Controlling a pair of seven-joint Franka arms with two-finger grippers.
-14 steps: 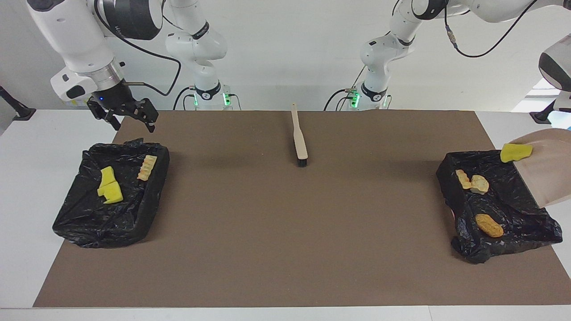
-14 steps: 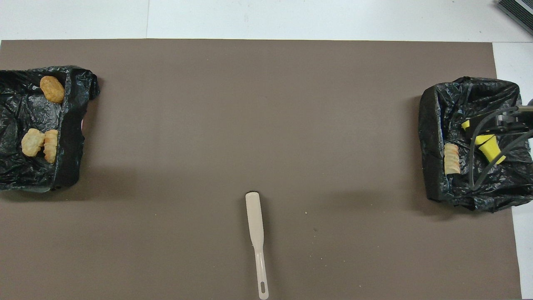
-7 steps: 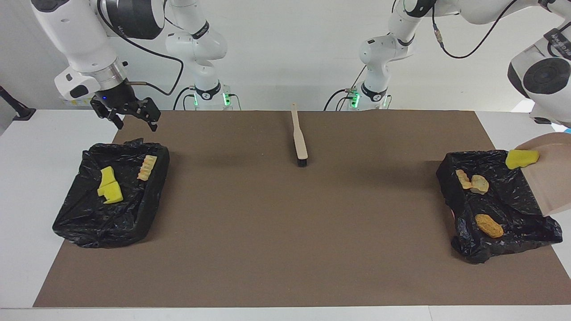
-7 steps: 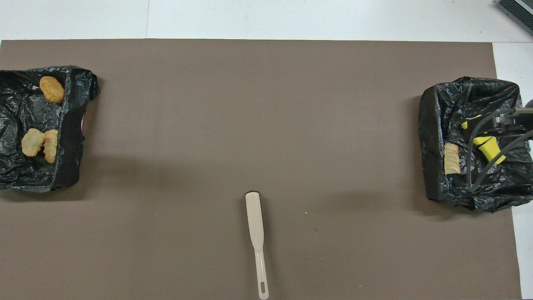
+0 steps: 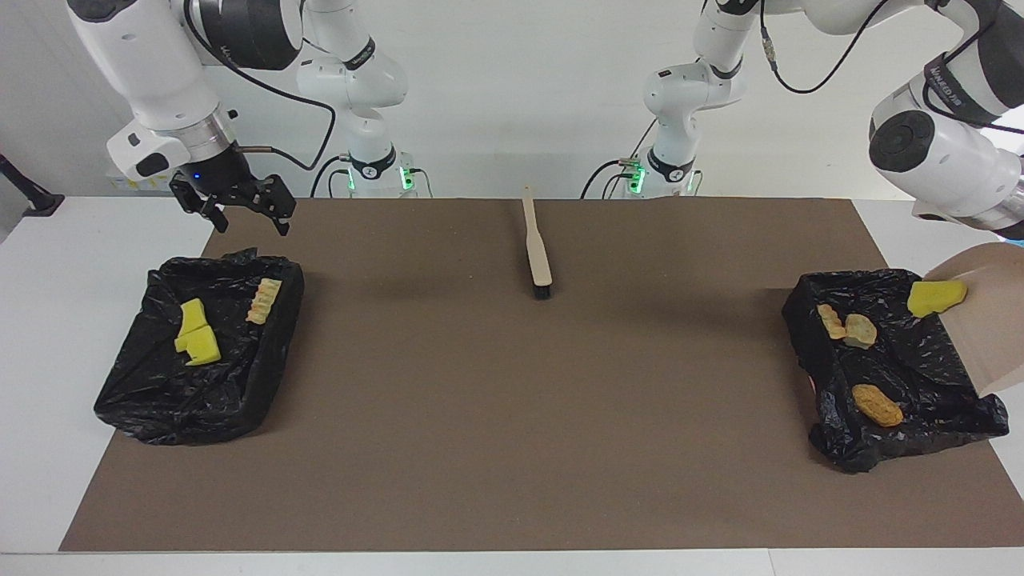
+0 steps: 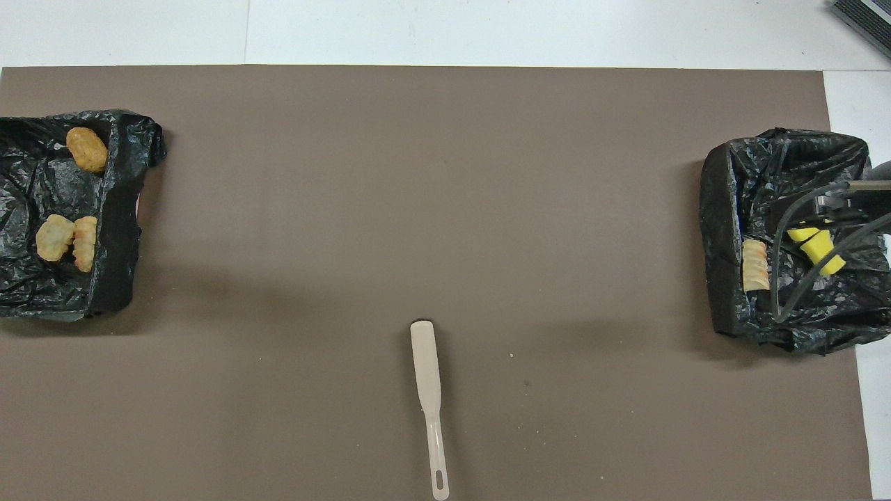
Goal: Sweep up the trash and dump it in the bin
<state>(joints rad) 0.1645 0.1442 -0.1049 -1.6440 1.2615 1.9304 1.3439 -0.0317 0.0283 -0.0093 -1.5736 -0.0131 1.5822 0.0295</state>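
Note:
A beige dustpan [image 5: 988,320] hangs tilted over the black-lined bin [image 5: 824,432] at the left arm's end. A yellow sponge piece of trash [image 5: 934,297] sits at its lip, above the bin's rim. The left gripper is cut off by the view's edge. That bin holds golden pastries [image 5: 848,328] [image 5: 878,405] [image 6: 87,148] [image 6: 66,236]. The other bin [image 5: 128,400] [image 6: 720,209] holds yellow sponge [image 5: 198,340] [image 6: 820,248] and a pastry [image 5: 264,300] [image 6: 755,264]. My right gripper [image 5: 250,222] hangs open and empty over that bin.
The beige brush [image 5: 538,248] [image 6: 426,369] with black bristles lies on the brown mat [image 5: 512,400], midway between the bins and near the robots. White table shows around the mat.
The right gripper has barely moved. The left arm's wrist has swung into view, and the sponge piece has sunk slightly toward the bin.

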